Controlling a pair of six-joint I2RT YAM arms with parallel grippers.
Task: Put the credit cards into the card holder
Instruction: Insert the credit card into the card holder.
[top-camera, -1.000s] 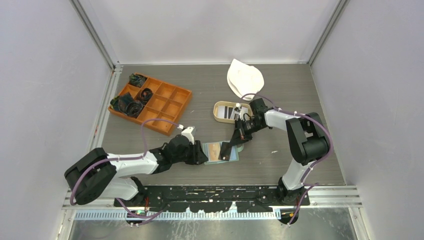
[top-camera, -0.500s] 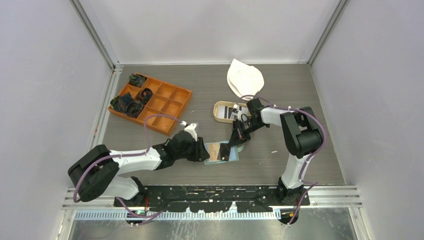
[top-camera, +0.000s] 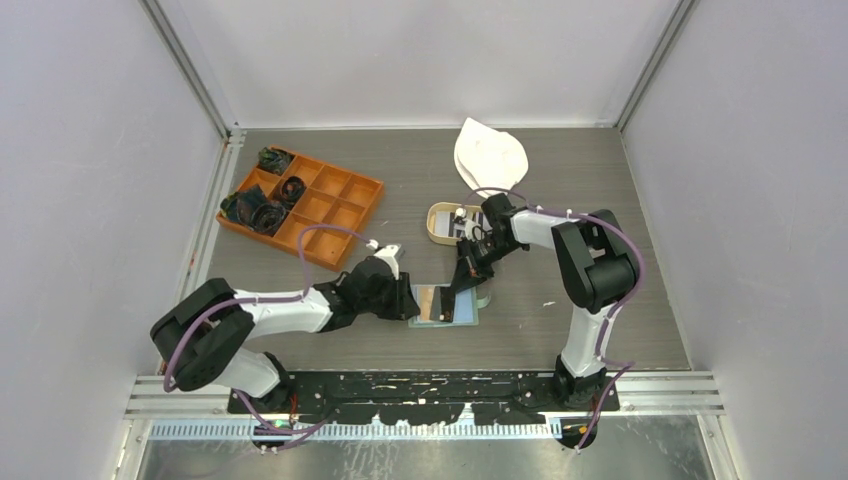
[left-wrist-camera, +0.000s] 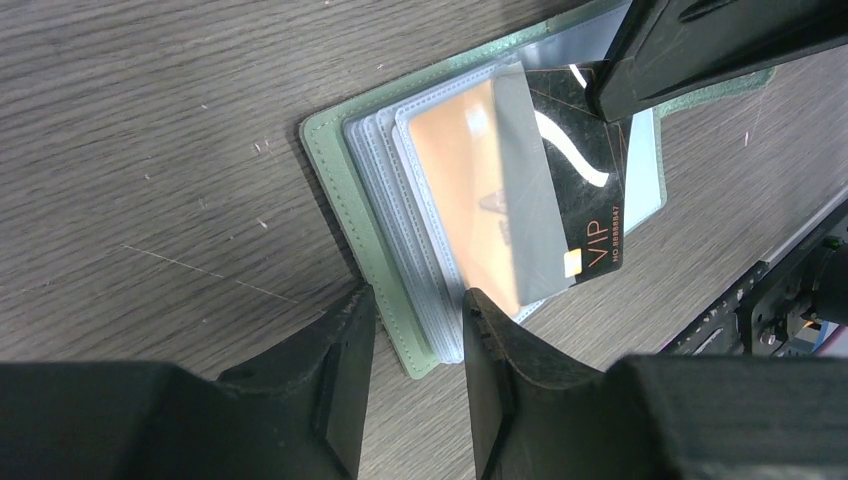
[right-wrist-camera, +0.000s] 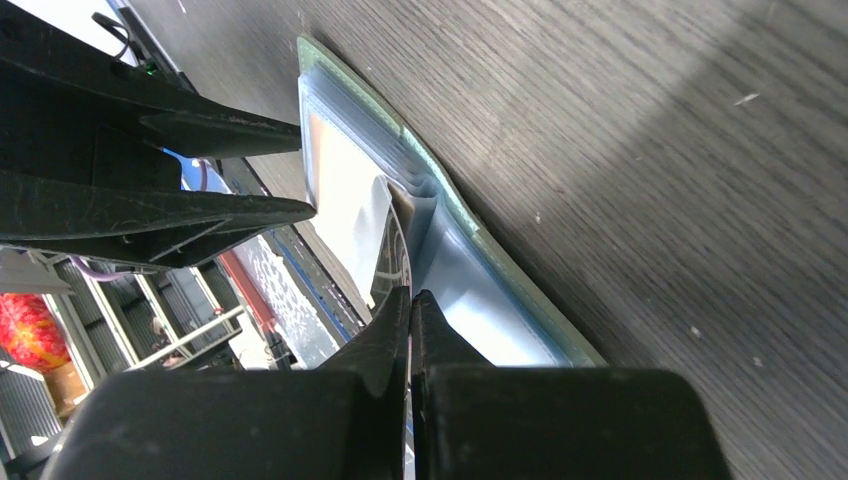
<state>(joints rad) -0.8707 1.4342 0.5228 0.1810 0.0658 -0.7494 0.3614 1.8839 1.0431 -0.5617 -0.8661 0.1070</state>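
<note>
Near the table's (top-camera: 600, 200) middle, the right gripper (right-wrist-camera: 410, 300) pinches the far end of a likely stiff, slick black credit card (left-wrist-camera: 585, 200) over the soft open card holder (left-wrist-camera: 325, 180), whose left edge the narrowly parted left gripper (left-wrist-camera: 417, 300) straddles.

the left arm (top-camera: 280, 312) lies low, stretched forward and inward from its base, wrist angled down. the left gripper (top-camera: 410, 301) has its fingers (left-wrist-camera: 345, 350) parted, tips close to the surface. the right arm (top-camera: 590, 262) rises from its base, then folds back at the elbow toward the middle, wrist tilted down. the right gripper (top-camera: 460, 287) is pinched tight on a thin black card (left-wrist-camera: 588, 190).
</note>
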